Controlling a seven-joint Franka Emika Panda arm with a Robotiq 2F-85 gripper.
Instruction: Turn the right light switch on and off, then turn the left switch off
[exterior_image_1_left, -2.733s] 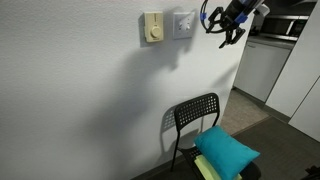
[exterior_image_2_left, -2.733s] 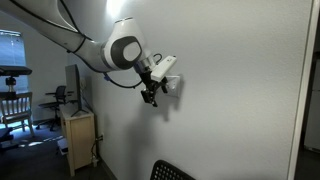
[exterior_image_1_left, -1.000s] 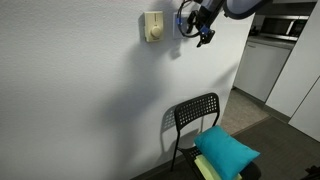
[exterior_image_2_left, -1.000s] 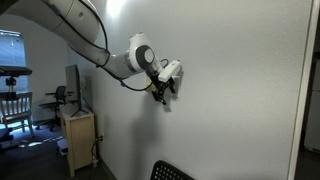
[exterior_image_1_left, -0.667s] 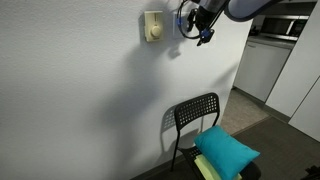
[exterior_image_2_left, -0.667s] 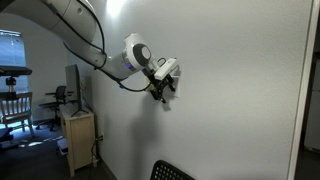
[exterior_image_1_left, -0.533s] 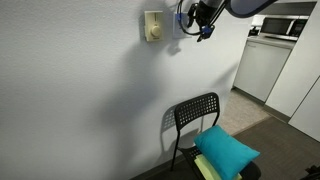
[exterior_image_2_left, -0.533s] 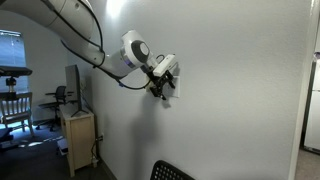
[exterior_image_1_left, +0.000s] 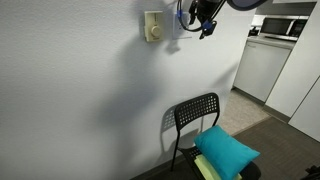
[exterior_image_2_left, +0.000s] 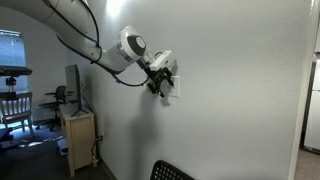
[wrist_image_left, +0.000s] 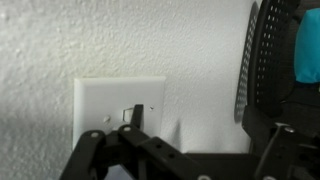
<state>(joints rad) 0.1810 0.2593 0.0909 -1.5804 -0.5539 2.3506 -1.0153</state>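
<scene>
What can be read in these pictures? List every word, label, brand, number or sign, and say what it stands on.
No text can be read in any view.
On the white wall plate: no lettering shows in the wrist view.
On the cream plate with knob: too small to make out any marking.
On the robot arm: no legible label or brand.

Square white wall plate (wrist_image_left: 100, 105) set flat on a textured white wall (wrist_image_left: 120, 40), its lower edge hidden. One small white toggle (wrist_image_left: 128, 113) juts out near the plate's middle; whether it is up or down is unclear. The second toggle is hidden.
</scene>
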